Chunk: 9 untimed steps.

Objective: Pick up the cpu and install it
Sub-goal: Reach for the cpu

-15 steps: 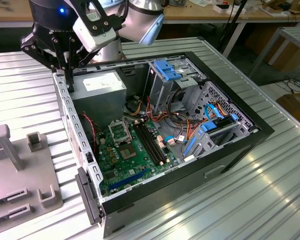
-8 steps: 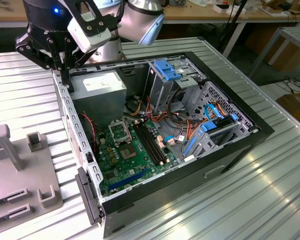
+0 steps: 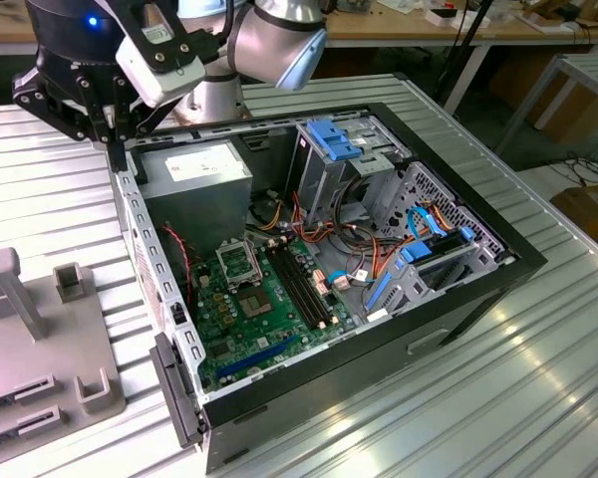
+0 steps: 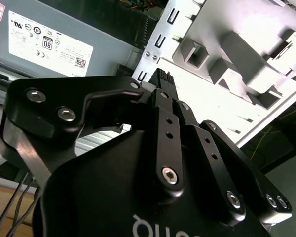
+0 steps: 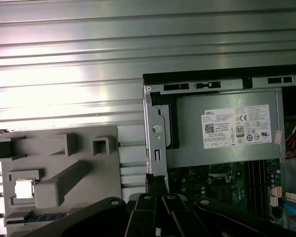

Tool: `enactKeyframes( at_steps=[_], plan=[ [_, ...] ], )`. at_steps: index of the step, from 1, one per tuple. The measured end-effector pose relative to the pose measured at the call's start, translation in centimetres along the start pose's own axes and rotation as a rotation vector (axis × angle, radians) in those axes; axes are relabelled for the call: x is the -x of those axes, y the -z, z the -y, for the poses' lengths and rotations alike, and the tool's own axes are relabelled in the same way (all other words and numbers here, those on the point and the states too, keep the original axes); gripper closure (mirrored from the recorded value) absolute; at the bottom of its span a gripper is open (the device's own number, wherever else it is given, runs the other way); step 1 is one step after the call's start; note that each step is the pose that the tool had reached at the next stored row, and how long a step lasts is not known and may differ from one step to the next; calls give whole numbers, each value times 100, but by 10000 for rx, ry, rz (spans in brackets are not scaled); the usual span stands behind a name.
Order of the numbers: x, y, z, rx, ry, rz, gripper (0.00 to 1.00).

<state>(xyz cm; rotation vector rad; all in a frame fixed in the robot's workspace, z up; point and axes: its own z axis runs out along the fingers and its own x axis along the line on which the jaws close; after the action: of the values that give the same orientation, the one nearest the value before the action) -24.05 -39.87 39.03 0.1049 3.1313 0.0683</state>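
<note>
The cpu, a small shiny silver square, lies in a pocket of the grey holder fixture on the table beside the computer case. My gripper hangs over the case's metal side rim, between the fixture and the case. In both wrist views its fingers are pressed together with nothing between them. The gripper is well apart from the cpu. Inside the case, the green motherboard carries the black socket with its metal frame.
A grey power supply sits in the case corner below the gripper. Drive cages with blue clips, bundled cables and memory slots crowd the case. The fixture has upright posts. The ribbed metal table surrounds everything.
</note>
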Motion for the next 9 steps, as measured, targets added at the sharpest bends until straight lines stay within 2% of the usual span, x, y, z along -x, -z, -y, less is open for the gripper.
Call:
enactKeyframes(
  at_steps=[5,9],
  plan=[
    [-54,-1,4,0,4,-11,89],
    [-64,-1,4,0,7,-14,89]
  ],
)
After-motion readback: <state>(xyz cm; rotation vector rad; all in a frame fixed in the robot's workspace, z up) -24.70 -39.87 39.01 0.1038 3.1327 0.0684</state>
